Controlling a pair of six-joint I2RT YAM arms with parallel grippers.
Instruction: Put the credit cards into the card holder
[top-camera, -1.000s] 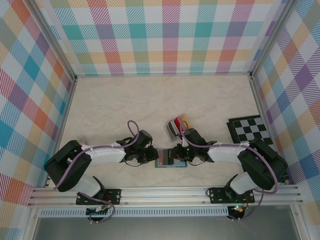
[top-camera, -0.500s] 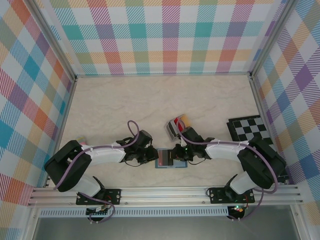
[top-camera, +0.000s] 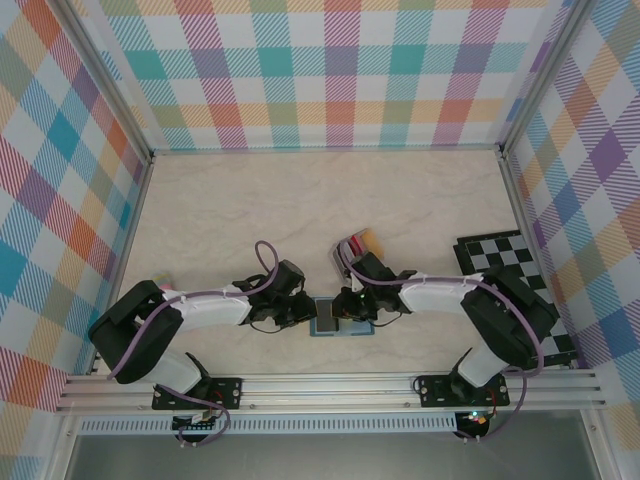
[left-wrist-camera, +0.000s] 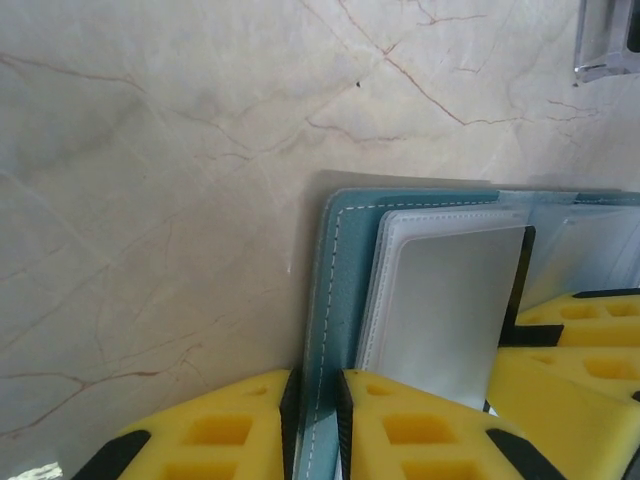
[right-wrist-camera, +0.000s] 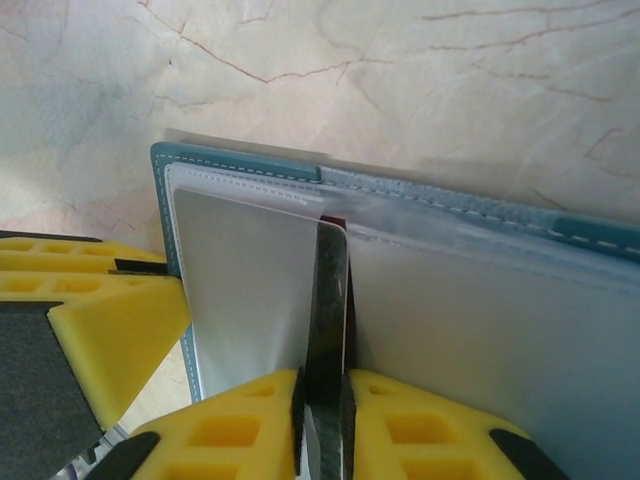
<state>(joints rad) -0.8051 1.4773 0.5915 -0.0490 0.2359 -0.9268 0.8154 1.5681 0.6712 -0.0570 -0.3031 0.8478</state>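
Teal card holder (left-wrist-camera: 340, 270) lies open between the arm bases, its edge pinched by the left gripper (left-wrist-camera: 315, 400), while the right gripper (right-wrist-camera: 322, 400), clamped on a dark credit card (right-wrist-camera: 328, 290), has slid in over it, so insertion looks underway.

Teal card holder (left-wrist-camera: 345, 260), black-and-white chequered board (top-camera: 500, 258), marbled beige table (top-camera: 300, 200), plaid walls (top-camera: 340, 70)

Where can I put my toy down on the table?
The far half of the table, up to the back wall, is bare. It is crowded near the front, around the card holder, the left arm, the right arm and the chequered board.
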